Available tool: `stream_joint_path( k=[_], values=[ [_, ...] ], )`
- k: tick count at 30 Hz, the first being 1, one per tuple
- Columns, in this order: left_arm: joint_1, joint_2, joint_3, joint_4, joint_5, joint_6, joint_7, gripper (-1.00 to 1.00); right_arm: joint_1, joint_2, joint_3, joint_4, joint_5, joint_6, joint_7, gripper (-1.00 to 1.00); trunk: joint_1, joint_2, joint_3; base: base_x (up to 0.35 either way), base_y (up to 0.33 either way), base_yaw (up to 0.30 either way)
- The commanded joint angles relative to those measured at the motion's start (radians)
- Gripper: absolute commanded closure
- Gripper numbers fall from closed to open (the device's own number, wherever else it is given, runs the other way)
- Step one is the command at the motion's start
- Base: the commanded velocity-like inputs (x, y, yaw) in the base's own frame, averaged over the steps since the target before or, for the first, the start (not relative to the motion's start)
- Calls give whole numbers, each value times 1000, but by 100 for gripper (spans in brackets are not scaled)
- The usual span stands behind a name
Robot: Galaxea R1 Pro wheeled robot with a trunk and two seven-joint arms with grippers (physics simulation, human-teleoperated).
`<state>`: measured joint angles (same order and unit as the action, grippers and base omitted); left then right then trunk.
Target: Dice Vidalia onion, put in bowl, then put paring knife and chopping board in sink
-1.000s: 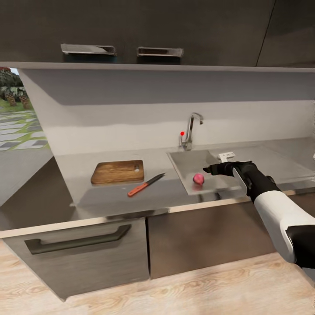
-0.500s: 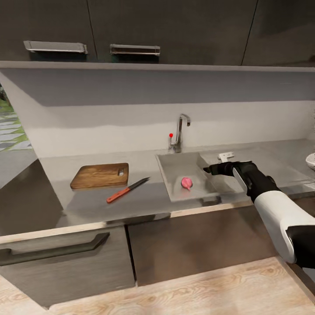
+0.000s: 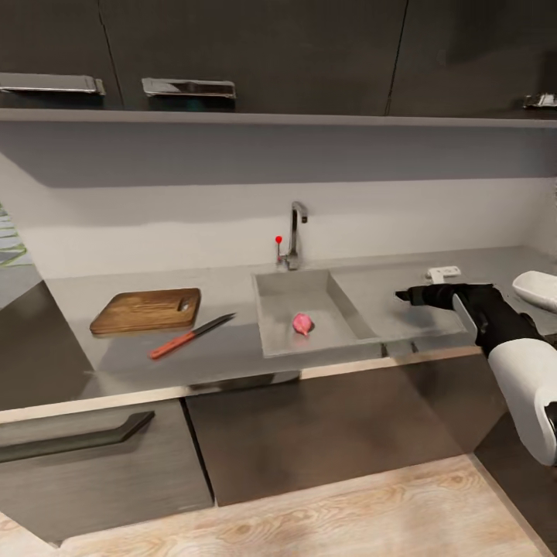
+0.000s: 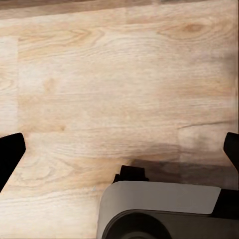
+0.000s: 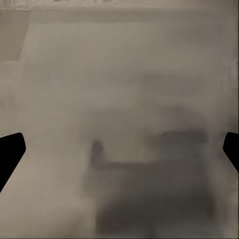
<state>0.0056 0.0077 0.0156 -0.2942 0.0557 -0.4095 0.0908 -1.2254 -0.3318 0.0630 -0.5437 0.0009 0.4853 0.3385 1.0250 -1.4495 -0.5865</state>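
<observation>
1. We see the board (image 3: 145,310) on the countertop (image 3: 224,352), the knife (image 3: 190,336) just beside it.
2. The onion (image 3: 302,323) lies in the sink (image 3: 305,313).
3. Our right gripper (image 3: 408,295) hangs over the drainboard (image 3: 387,298) — fingers spread; the left gripper (image 4: 119,149) is spread too.
4. The bowl (image 3: 538,290) sits far right.

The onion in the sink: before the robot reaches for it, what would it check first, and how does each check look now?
1. Onion lies in the sink basin, uncovered: ok.
2. Right gripper is empty, fingers wide apart in the right wrist view: ok.
3. Right gripper is over the onion: not ok, it hangs above the drainboard beside the basin.
4. Chopping board is bare, ready for the onion: ok.
5. Paring knife lies on the countertop beside the board, off it: ok.
6. Left gripper is open and faces the wooden floor: ok.
</observation>
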Motion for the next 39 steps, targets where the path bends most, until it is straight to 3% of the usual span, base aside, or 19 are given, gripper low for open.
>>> stream_joint_path(
  k=[1,4,10,13,15,21,25,28,39],
  values=[
    [1,0,0,-2,6,-1,0,-100,0,-5,-12,-2,1,4,-2,-100,0,0,-1,56,-284,0],
    [1,0,-1,-2,6,-1,0,-100,0,-7,-17,-3,1,4,-14,-100,0,0,-1,93,-273,0],
    [1,0,-1,-2,6,-2,0,-100,0,-21,-20,-9,1,-1,-120,-100,0,0,-1,159,-202,0],
    [1,0,-1,-3,6,-2,0,-100,0,-22,-19,-42,1,-8,-251,-100,0,0,-1,92,-103,0],
    [1,0,-1,-3,5,-2,0,-100,0,-21,-19,-58,1,-28,-394,-100,0,0,-1,32,-36,0],
    [1,0,-2,-3,4,-2,0,-100,0,-20,-19,-65,0,-82,-660,-100,0,0,-1,9,-10,0],
    [0,0,-2,-3,4,-2,0,-100,0,-19,-18,-66,-5,-98,-784,-100,0,0,-1,1,-1,0],
    [0,0,-2,-3,5,-2,0,-100,0,-16,-18,-67,-7,-101,-812,-100,0,0,-1,0,0,0],
    [1,0,-1,-3,6,-2,0,-100,0,-15,-17,-63,-7,-102,-816,-100,0,0,-1,0,0,0]
  ],
)
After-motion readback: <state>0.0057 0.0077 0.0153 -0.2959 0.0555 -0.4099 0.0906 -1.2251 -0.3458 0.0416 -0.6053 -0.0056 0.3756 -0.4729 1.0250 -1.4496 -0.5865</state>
